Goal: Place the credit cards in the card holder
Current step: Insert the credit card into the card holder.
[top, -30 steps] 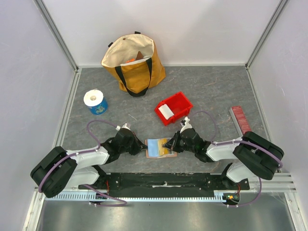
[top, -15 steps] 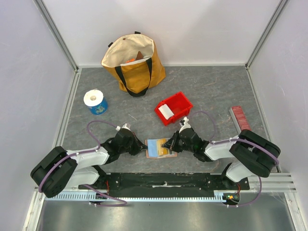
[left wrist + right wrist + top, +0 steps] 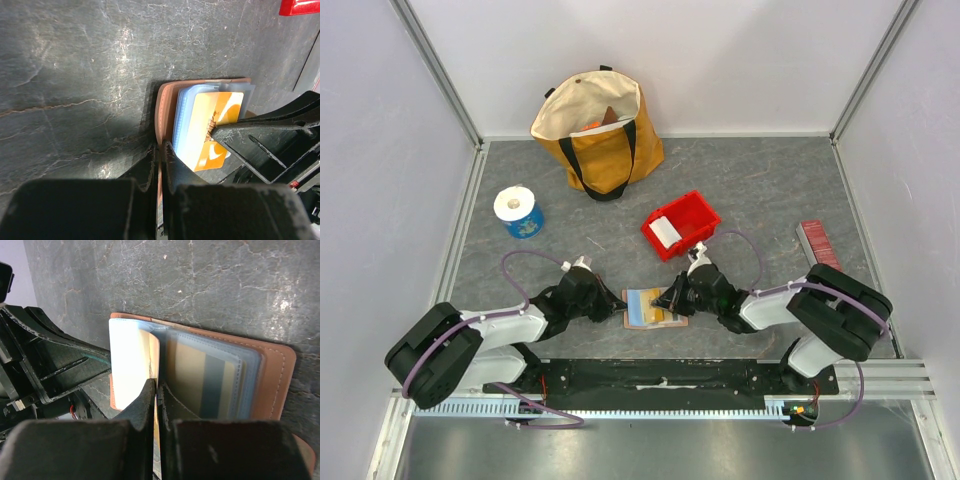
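Note:
The card holder (image 3: 642, 308) is a tan leather bifold lying open on the table between my arms, with clear blue sleeves (image 3: 215, 375) inside. My left gripper (image 3: 618, 306) is shut on its left leather edge (image 3: 164, 107). My right gripper (image 3: 669, 300) is shut on a yellow-orange credit card (image 3: 220, 120), held edge-on against the sleeves over the open holder. In the right wrist view a pale page (image 3: 130, 357) stands up beside the fingers (image 3: 147, 395). How deep the card sits in a sleeve is hidden.
A red bin (image 3: 692, 212) holding a white flat item (image 3: 665, 231) stands just behind the holder. A yellow tote bag (image 3: 600, 130) is at the back, a blue-and-white roll (image 3: 518, 212) at the left, and a dark-red ribbed bar (image 3: 817, 243) at the right.
My right gripper has moved left with the yellow card, further over the open card holder. The left gripper has stayed on the holder's edge.

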Robot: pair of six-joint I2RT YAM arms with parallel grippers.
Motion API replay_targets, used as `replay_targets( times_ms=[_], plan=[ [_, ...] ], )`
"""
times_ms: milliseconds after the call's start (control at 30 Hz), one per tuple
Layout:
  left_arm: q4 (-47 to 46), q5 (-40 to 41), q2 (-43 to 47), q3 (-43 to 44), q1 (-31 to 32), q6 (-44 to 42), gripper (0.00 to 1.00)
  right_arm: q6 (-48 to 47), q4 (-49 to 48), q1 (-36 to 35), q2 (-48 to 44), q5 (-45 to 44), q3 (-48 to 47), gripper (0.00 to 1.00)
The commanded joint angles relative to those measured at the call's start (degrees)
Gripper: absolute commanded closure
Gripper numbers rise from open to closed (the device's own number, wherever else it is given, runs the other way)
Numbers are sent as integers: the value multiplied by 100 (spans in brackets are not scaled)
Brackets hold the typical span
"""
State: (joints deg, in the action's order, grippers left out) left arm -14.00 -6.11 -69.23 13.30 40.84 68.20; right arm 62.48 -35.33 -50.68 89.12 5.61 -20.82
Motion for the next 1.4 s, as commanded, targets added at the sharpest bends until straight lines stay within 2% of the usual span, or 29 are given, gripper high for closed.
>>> replay_targets(
  times_ms=[0, 133, 200, 333, 500, 767, 900, 1100, 1367],
  plan=[
    [20, 48, -108, -56, 12, 123, 98, -271, 991, -83, 98, -6, -80, 91],
    [64, 75, -21, -64, 20, 123, 98, -587, 2063, -83, -543, -681, -317, 73],
    [99, 83, 32, -82, 12, 123, 98, -719, 2608, -74, -878, -1034, -457, 54],
    [169, 110, 129, -117, 20, 123, 98, -913, 3102, -83, -1230, -1413, -634, 44],
    [205, 101, 191, -135, 12, 114, 98, -948, 2910, -83, -1012, -1063, -687, 44],
    [213, 101, 235, -135, 20, 105, 98, -1009, 2399, -144, -818, -578, -686, 60],
    [213, 92, 226, -126, 20, 97, 98, -1080, 2452, -285, -660, -578, -836, 62],
    [213, 75, 208, -100, 21, 79, 98, -1036, 2092, -320, -291, -16, -994, 63],
    [213, 83, 191, -91, 12, 79, 98, -904, 1784, -347, -237, 274, -1170, 65]
  ],
)
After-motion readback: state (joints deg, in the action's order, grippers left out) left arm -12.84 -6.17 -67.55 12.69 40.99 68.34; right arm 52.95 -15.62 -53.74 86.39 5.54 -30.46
